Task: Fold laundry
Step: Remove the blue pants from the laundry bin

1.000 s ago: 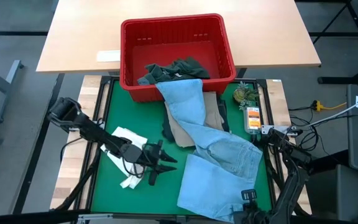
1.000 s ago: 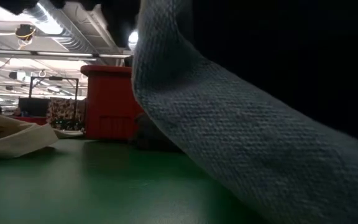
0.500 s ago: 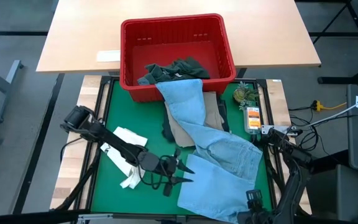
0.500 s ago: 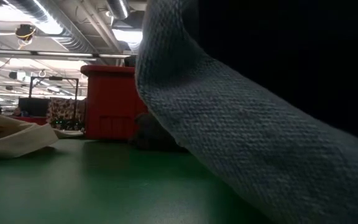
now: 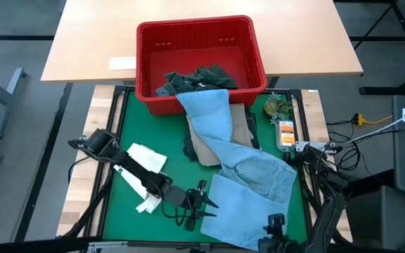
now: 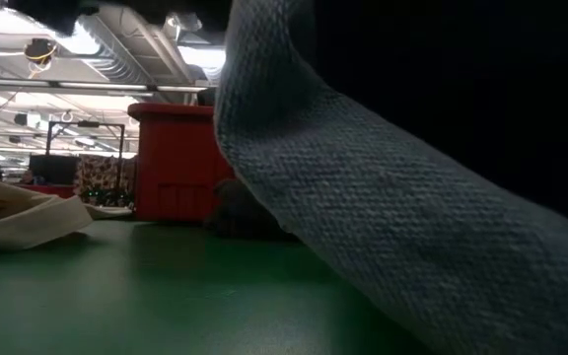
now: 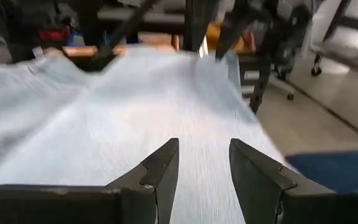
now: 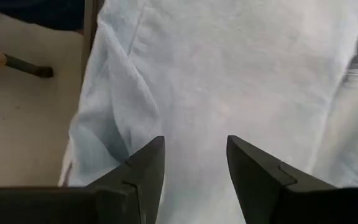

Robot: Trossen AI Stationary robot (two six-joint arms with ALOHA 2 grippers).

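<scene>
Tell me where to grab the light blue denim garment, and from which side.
Grip the light blue denim garment at the near left corner of its flat lower panel, coming from the left across the green mat. That edge lies flat and free; the top hangs from the red plastic basket. The open left gripper already faces it.

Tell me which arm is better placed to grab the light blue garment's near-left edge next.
Left, probably. The left gripper is open, right at the light blue garment's left edge on the green mat. The right gripper, also open, hovers over its near end, farther from that edge.
</scene>
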